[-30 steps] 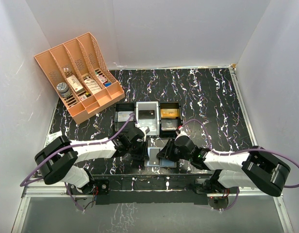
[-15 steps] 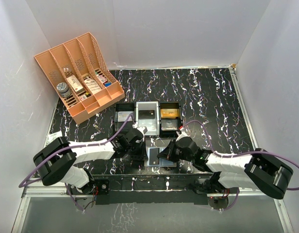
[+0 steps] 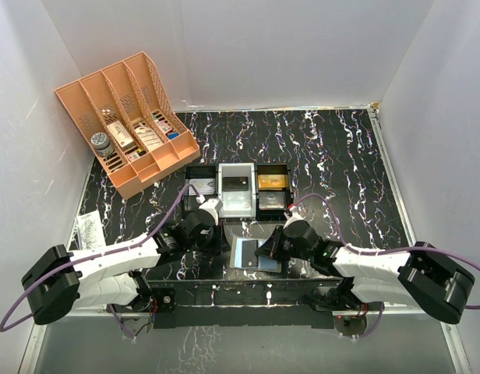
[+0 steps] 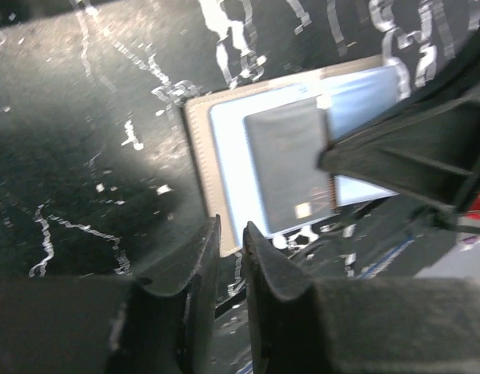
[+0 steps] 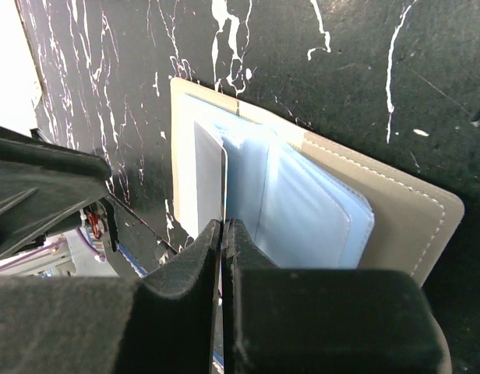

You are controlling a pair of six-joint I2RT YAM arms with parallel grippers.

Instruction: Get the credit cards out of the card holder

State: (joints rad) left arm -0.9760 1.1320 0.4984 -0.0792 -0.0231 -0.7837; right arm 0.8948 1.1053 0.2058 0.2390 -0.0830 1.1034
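The card holder (image 3: 252, 253) lies open and flat near the table's front edge, a grey case with pale-blue sleeves (image 5: 302, 202). My right gripper (image 5: 224, 224) is shut on the edge of a thin card (image 5: 209, 171) at the holder's left panel. In the left wrist view that card (image 4: 287, 164) is dark grey with a chip and lies on the pale-blue panel (image 4: 224, 156). My left gripper (image 4: 231, 230) hovers just left of the holder, its jaws almost together with nothing between them. In the top view it (image 3: 215, 236) is beside the holder and the right gripper (image 3: 265, 251) is over it.
Three trays stand behind the holder: black (image 3: 199, 173), white (image 3: 248, 206), black (image 3: 285, 173). A gold card (image 3: 271, 181) and a dark card (image 3: 237, 184) lie in them. A peach rack (image 3: 84, 93) with small boxes stands at the back left.
My left gripper has risen a little, just left of the holder, and the left arm has swung outward. The holder has turned slightly. The right gripper stays on the card.
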